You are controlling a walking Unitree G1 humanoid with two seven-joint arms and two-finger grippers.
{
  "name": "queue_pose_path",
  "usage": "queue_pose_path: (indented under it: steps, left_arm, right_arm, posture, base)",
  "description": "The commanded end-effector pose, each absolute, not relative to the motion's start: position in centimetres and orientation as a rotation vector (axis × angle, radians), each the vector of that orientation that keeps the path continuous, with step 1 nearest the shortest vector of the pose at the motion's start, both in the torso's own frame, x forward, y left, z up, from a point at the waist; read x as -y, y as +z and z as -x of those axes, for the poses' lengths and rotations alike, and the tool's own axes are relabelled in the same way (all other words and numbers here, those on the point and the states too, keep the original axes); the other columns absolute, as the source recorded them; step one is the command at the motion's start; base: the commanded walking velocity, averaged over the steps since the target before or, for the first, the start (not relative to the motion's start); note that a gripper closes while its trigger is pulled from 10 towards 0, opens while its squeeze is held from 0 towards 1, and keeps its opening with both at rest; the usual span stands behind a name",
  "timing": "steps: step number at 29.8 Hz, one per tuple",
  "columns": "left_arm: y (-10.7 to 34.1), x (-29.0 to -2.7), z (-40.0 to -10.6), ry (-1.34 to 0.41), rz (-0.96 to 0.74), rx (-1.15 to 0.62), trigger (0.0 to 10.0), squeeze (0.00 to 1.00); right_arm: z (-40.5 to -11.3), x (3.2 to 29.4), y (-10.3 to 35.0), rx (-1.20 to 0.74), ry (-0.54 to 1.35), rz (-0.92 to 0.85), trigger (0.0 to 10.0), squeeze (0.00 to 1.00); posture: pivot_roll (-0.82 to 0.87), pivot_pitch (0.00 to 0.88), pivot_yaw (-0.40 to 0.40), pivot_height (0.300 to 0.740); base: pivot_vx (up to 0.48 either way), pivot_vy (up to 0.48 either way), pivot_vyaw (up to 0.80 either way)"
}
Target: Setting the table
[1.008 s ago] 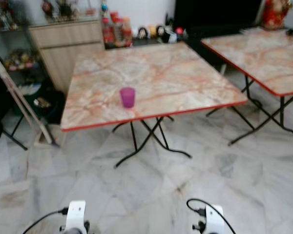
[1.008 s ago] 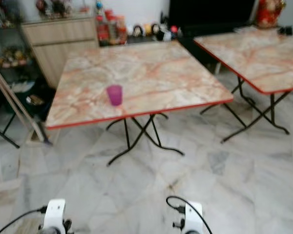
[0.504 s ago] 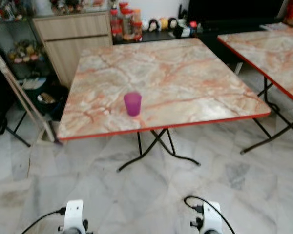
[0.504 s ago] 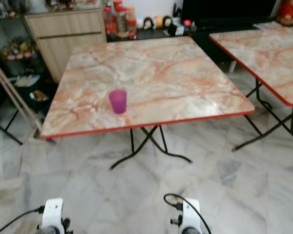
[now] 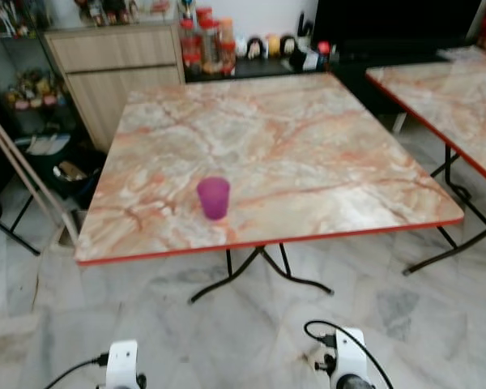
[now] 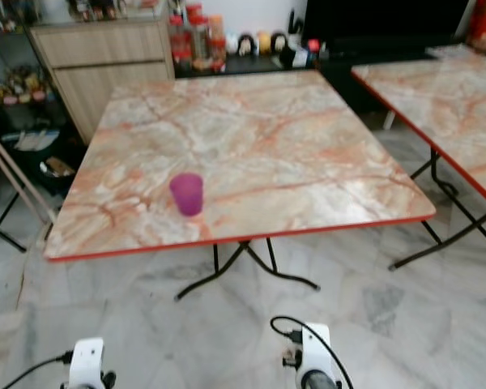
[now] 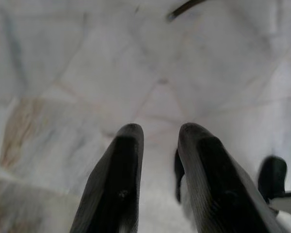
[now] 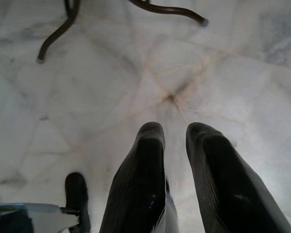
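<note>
Camera closes on table [image 5: 308,154]; cup [image 5: 213,198] sits near-left, reachable from the edge. Both pincers, left [image 7: 157,133] and right [image 8: 175,130], hang idle, fingers slightly apart, empty.

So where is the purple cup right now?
The purple cup stands upright on the near marble table, toward its front left, close to the red front edge.

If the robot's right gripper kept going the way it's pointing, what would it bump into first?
Most likely the marble floor. The right gripper hangs pointing down at the tiles, with nothing between its fingertips and them. The table's black legs lie farther ahead, off that line.
</note>
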State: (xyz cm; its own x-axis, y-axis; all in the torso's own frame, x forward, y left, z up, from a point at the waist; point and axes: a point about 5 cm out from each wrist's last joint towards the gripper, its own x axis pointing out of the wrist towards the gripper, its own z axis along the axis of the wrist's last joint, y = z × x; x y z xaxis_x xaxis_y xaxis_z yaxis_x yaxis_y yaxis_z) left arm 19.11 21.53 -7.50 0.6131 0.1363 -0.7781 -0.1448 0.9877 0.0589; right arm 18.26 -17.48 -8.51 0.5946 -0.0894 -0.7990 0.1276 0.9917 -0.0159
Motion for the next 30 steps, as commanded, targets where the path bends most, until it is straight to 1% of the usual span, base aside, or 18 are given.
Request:
queue_pose_path:
  steps: [1,4,12,18,20,22,23,24,25,27,28,29,30]
  left_arm:
    - [-7.6,-21.1,-19.0,0.147,0.020,-0.902,10.0,0.00]
    - [-7.7,-21.1,-19.0,0.125,0.011,-0.911,10.0,0.00]
    - [-7.7,-21.0,-18.9,0.119,0.010,-0.915,10.0,0.00]
    - [-7.9,-20.9,-18.6,0.096,-0.035,-0.920,10.0,0.00]
    - [-7.9,-21.2,-18.4,0.092,-0.068,-0.914,10.0,0.00]
    - [-7.6,-21.7,-18.6,0.120,-0.045,-0.868,10.0,0.00]
    - [-7.4,-21.9,-18.7,0.124,-0.050,-0.853,10.0,0.21]
    - [-7.2,-22.1,-18.8,0.123,-0.049,-0.828,10.0,1.00]
    - [-6.8,-22.5,-19.2,0.132,-0.043,-0.776,10.0,1.00]
    - [-6.5,-22.7,-19.4,0.145,-0.036,-0.749,10.0,1.00]
    - [-5.9,-23.0,-19.9,0.150,-0.047,-0.699,10.0,1.00]
    - [-4.8,-23.1,-21.0,0.132,-0.040,-0.604,10.0,1.00]
    - [-4.8,-23.1,-21.0,0.132,-0.040,-0.604,10.0,1.00]
  right_arm:
    - [-17.9,18.0,-8.6,-0.942,-0.142,-0.028,10.0,0.00]
    - [-17.6,18.0,-8.8,-0.952,-0.141,-0.022,10.0,0.00]
    - [-17.6,18.1,-8.8,-0.959,-0.143,-0.016,10.0,0.00]
    - [-17.7,18.0,-8.8,-0.957,-0.137,-0.014,10.0,0.00]
    - [-17.7,17.9,-8.8,-0.957,-0.133,-0.012,10.0,0.00]
    - [-17.6,17.9,-8.8,-0.958,-0.134,-0.013,10.0,0.00]
    - [-17.6,17.9,-8.8,-0.959,-0.133,-0.013,10.0,0.00]
    - [-17.6,17.9,-8.8,-0.961,-0.132,-0.012,10.0,0.00]
    - [-17.5,17.8,-8.9,-0.964,-0.129,-0.011,10.0,0.00]
    - [-17.4,17.8,-8.9,-0.966,-0.129,-0.011,10.0,0.00]
    - [-17.3,17.8,-9.0,-0.968,-0.128,-0.011,10.0,0.00]
    - [-17.2,17.8,-9.0,-0.970,-0.125,-0.010,10.0,0.00]
    - [-17.2,17.8,-9.0,-0.970,-0.125,-0.010,10.0,0.00]
  posture:
    - [0.02,0.000,0.014,0.740]
    - [0.01,0.000,0.019,0.740]
    - [0.02,0.000,0.020,0.740]
    - [0.02,0.000,0.019,0.740]
    - [0.03,0.000,0.021,0.740]
    - [0.04,0.000,0.018,0.740]
    - [0.04,0.000,0.019,0.740]
    - [0.04,0.000,0.019,0.740]
    - [0.05,0.000,0.018,0.740]
    - [0.05,0.000,0.017,0.740]
    - [0.05,0.000,0.016,0.740]
    - [0.05,0.000,0.014,0.740]
    - [0.05,0.000,0.014,0.740]
  base:
    - [0.334,0.000,0.00]
    - [0.300,0.000,0.00]
    - [0.000,0.000,0.00]
    - [0.000,0.000,0.00]
    - [0.000,0.000,0.00]
    - [0.000,0.000,0.00]
    - [0.000,0.000,0.00]
    - [0.000,0.000,0.00]
    - [0.000,0.000,0.00]
    - [0.000,0.000,0.00]
    - [0.000,0.000,0.00]
    - [0.000,0.000,0.00]
    - [0.000,0.000,0.00]
